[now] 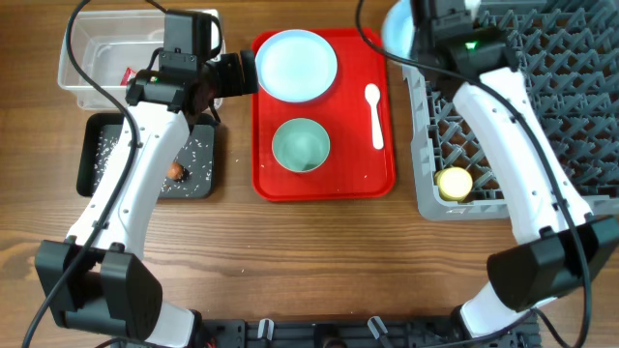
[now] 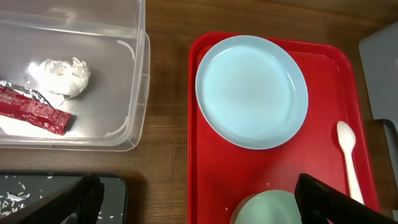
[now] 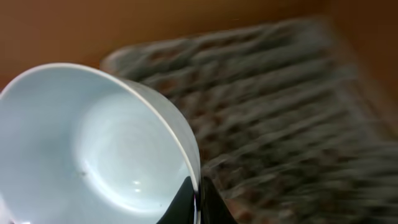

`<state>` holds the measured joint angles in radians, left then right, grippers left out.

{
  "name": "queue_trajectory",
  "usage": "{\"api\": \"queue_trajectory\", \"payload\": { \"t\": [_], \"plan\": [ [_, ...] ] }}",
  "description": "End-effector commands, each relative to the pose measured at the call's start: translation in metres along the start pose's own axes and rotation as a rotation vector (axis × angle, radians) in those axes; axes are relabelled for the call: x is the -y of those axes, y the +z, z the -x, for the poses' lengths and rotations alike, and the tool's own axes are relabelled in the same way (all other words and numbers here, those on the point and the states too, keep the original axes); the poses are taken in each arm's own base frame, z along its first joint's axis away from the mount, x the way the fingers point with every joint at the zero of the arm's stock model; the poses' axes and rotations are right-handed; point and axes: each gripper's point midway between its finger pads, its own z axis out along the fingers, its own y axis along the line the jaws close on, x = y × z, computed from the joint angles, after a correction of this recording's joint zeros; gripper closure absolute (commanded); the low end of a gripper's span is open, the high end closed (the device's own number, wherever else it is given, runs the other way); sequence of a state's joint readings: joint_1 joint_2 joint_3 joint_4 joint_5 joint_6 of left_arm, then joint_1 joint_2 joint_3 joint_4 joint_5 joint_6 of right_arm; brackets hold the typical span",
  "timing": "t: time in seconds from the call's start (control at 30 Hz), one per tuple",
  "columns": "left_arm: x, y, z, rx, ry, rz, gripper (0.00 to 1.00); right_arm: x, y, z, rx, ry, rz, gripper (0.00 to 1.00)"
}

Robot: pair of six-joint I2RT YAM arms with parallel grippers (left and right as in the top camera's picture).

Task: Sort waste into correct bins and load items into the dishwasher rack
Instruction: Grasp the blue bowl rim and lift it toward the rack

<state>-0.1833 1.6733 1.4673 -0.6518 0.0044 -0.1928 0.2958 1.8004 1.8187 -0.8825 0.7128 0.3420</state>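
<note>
the pale blue bowl (image 3: 93,143), glossy and smooth inside, hangs tilted over the grey rack's (image 1: 542,106) far left corner, its rim pinched in the right pincer (image 3: 198,199). the left pincer (image 2: 199,202) gapes wide and empty above the red tray's (image 1: 266,179) edge. one plate (image 1: 295,64), one mint bowl (image 1: 301,145) and one spoon (image 1: 374,114) lie on that tray; one yellow cup (image 1: 454,183) sits in the rack.

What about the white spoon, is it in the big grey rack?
No, the white spoon lies on the red tray, beside the grey rack and not in it.
</note>
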Motion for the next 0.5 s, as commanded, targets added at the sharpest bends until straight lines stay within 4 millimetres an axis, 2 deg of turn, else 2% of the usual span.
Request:
{"api": "queue_trajectory", "payload": {
  "t": [0.0, 0.2, 0.27, 0.47],
  "plan": [
    [0.0, -0.006, 0.008, 0.025, 0.006, 0.008, 0.0, 0.051, 0.002, 0.025, 0.129, -0.079, -0.36, 0.96],
    [0.0, -0.006, 0.008, 0.025, 0.006, 0.008, 0.0, 0.054, 0.034, 0.052, 0.155, -0.305, -0.432, 0.96],
    [0.0, -0.006, 0.008, 0.025, 0.006, 0.008, 0.0, 0.056, 0.047, 0.058, 0.141, -0.427, -0.463, 0.96],
    [0.0, -0.006, 0.008, 0.025, 0.006, 0.008, 0.0, 0.042, 0.074, 0.06, 0.09, -0.742, -0.513, 0.96]
  ]
}}
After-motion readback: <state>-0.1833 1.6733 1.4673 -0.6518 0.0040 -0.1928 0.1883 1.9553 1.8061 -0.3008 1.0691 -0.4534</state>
